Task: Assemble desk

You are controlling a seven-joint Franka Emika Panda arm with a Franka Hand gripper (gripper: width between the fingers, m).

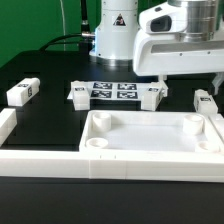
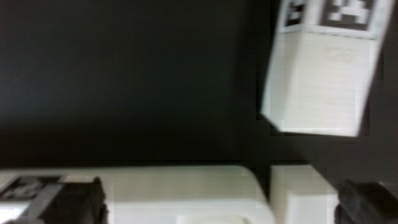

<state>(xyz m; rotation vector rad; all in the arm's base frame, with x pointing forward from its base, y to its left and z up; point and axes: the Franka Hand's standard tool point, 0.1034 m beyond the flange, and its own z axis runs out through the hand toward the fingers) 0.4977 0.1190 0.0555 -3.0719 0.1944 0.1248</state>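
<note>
The white square tabletop (image 1: 150,142) lies rim up at the front, with round sockets in its corners. Several white tagged legs lie behind it: one at the far left (image 1: 22,92), two beside the marker board (image 1: 80,93) (image 1: 152,95), and one at the exterior view's right (image 1: 207,102). The arm's white hand (image 1: 185,48) hangs above the right side. In the wrist view my gripper (image 2: 210,205) is open, its dark fingers (image 2: 45,200) far apart, with nothing held. White tabletop parts (image 2: 178,192) show under it, and a tagged leg (image 2: 320,75) lies beyond.
The marker board (image 1: 112,91) lies flat at the back middle. A long white border rail (image 1: 40,160) runs along the left and front of the black table. The robot base (image 1: 115,35) and cables stand behind.
</note>
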